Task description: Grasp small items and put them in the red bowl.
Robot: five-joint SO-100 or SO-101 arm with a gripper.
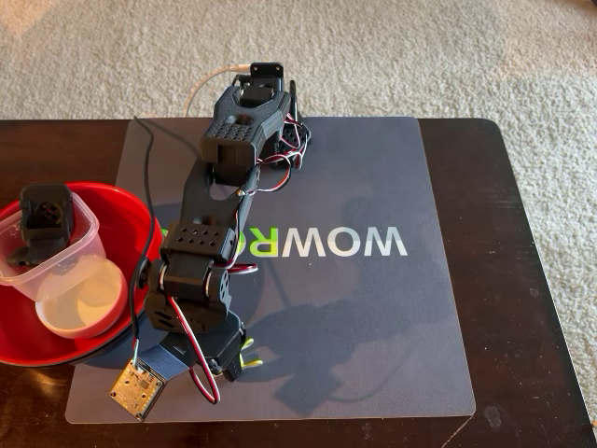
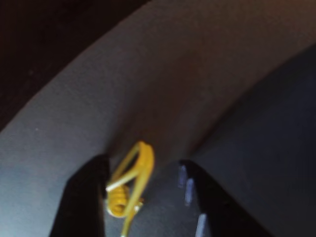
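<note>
The tiny yellow clip (image 2: pixel 133 182) is up off the grey mat between my gripper's (image 2: pixel 143 165) two black fingers. It touches the left finger (image 2: pixel 86 195), and a gap separates it from the right finger (image 2: pixel 212 202), so the jaws stand open around it. In the fixed view the gripper (image 1: pixel 238 359) is raised above the mat's front left, with the clip (image 1: pixel 250 349) showing yellow at its tip. The red bowl (image 1: pixel 117 219) sits at the left edge. It holds a clear square container (image 1: pixel 82 238) with a black boxy part (image 1: pixel 45 219) inside, and a small white bowl (image 1: pixel 79 299).
The grey mat (image 1: pixel 373 327) with WOWROBO lettering covers the middle of a dark wooden table (image 1: pixel 532 280), with carpet beyond the far edge. The arm's base (image 1: pixel 247 103) stands at the mat's far edge. A small camera board (image 1: pixel 140 387) hangs beside the gripper, close to the bowl's rim.
</note>
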